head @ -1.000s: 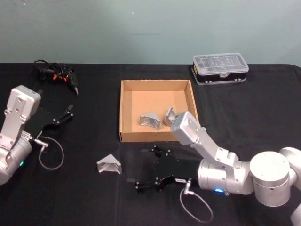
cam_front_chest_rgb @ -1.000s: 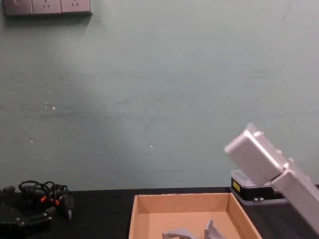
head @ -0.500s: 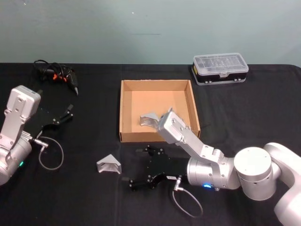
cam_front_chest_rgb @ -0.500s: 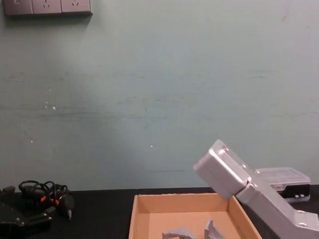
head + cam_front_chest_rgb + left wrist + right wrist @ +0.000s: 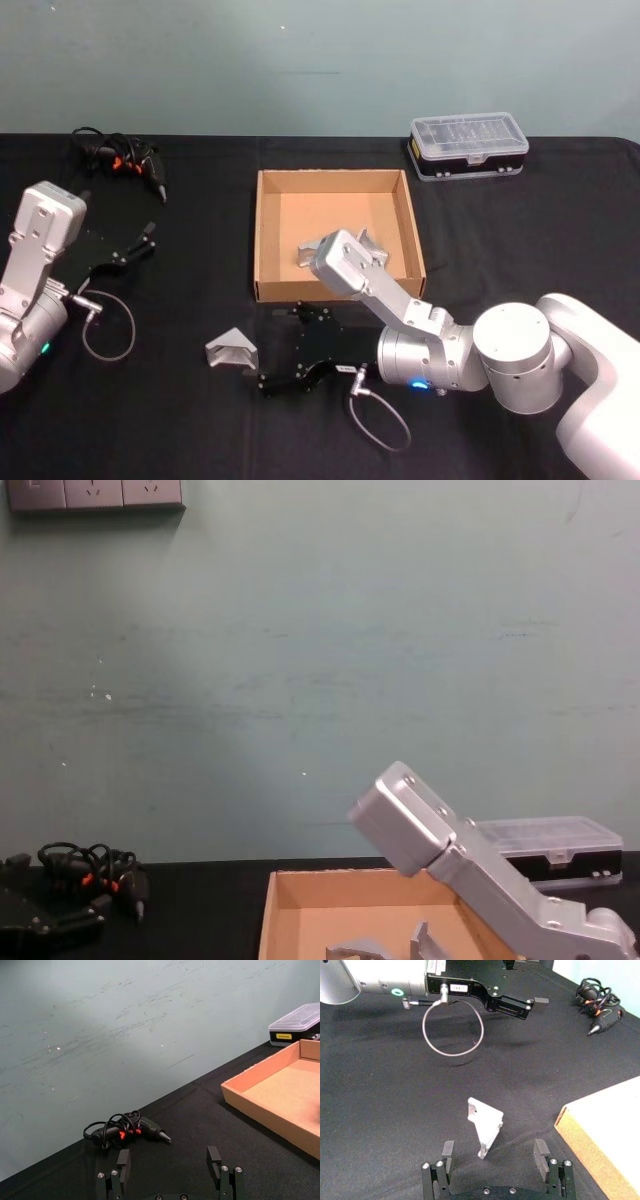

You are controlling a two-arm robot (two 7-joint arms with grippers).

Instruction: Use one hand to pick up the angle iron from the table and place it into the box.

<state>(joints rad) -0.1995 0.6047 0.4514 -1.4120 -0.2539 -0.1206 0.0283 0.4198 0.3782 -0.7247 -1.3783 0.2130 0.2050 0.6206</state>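
The box (image 5: 264,240) is set on the table (image 5: 560,240), and two parts are held in it near its front wall: a grey angle piece (image 5: 306,250) and a second angle piece (image 5: 370,243). Both are partly hidden by the right arm (image 5: 345,262), whose boxy silver-grey link is raised over that wall. A closed plastic case (image 5: 468,145) is placed behind the box, to the right.

The angle iron (image 5: 232,350) is found on the table outside the box, near its front left corner. The right gripper (image 5: 281,349) is held low just beside it, with the fingers spread wide and nothing grasped. In the right wrist view the iron's near end is seen reaching in between the fingertips, touched by neither.

The left gripper (image 5: 134,245) is parked far to the left, likewise spread wide and empty.
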